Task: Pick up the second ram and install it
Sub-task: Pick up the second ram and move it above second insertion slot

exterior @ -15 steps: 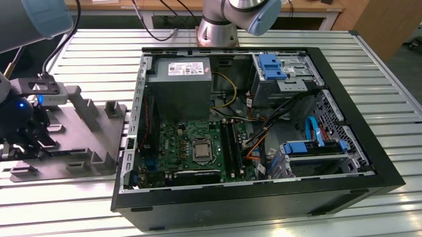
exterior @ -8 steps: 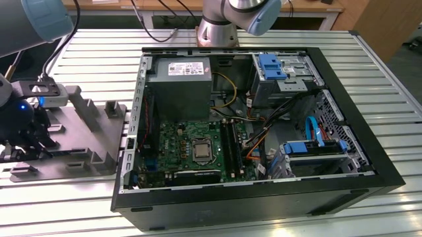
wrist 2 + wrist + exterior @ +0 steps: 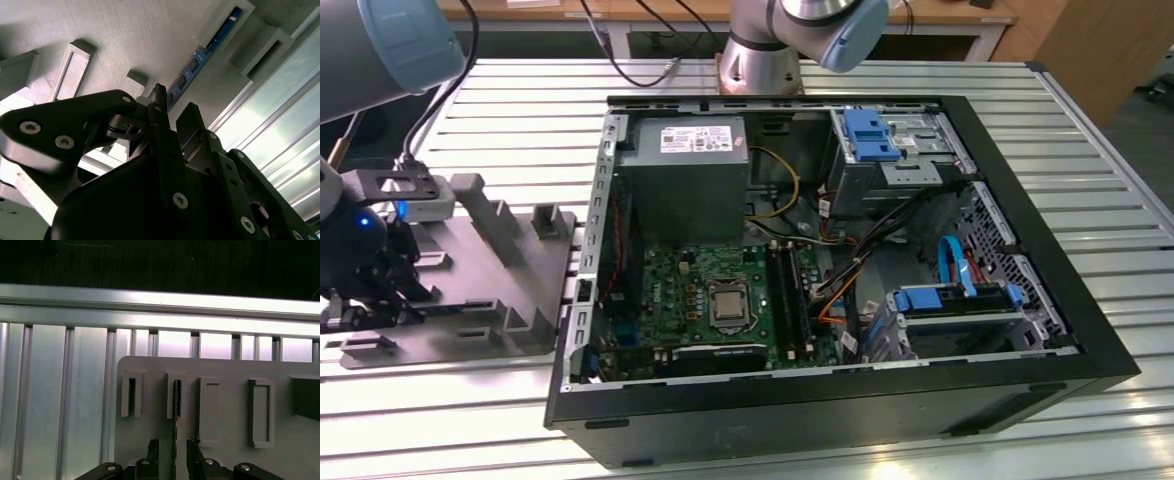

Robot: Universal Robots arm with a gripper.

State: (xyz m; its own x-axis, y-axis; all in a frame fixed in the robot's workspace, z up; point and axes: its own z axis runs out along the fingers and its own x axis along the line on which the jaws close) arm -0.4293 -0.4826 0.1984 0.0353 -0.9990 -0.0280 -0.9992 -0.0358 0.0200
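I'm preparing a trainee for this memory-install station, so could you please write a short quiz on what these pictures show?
1. Fill in: the second ram stands on edge in a slot of the grey ____.
2. True or false: the ram is already seated in the motherboard.
3. Choose one: the gripper is (A) shut on the ram, (B) open, with one fingertip on each side of the ram, (C) inside the computer case.

Key: 1 tray; 2 false; 3 B.
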